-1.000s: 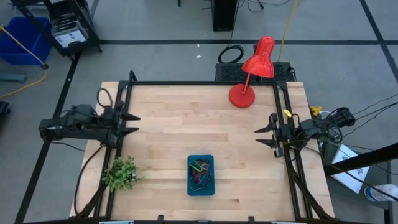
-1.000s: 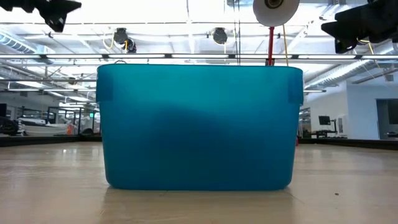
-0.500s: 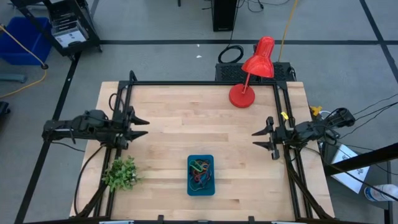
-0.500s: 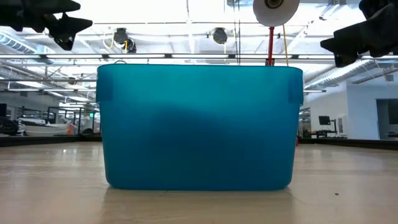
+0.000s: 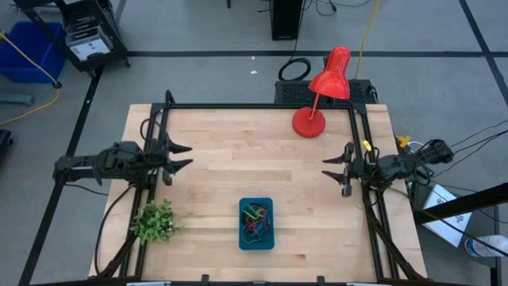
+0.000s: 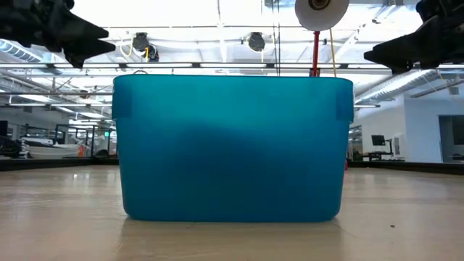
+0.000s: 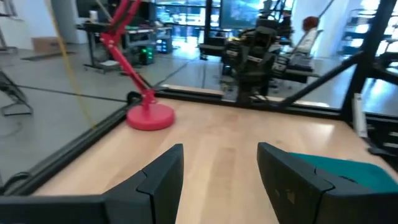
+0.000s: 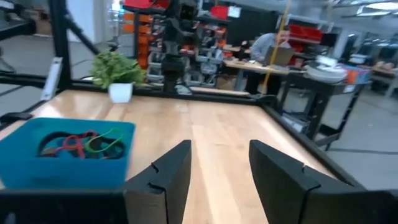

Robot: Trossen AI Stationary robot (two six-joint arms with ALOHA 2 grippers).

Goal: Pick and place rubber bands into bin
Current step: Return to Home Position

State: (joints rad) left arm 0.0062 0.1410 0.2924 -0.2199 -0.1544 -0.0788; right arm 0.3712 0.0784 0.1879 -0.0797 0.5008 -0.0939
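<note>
The small teal plastic bin [image 5: 241,226] of tangled coloured rubber bands [image 5: 255,216] sits midway between the dark two-fingered left gripper [image 5: 189,155] and right gripper [image 5: 328,168], both spread apart, empty, well clear of it.

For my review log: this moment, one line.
bin: rubber bands inside | left gripper: open, empty, left side | right gripper: open, empty, right side

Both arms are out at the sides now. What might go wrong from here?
The left gripper, open, hangs not far from the plant; a low swing homeward might clip it. The bands lie heaped in the bin, so a bump might spill some. The right gripper, open, waits well apart from the lamp.
</note>
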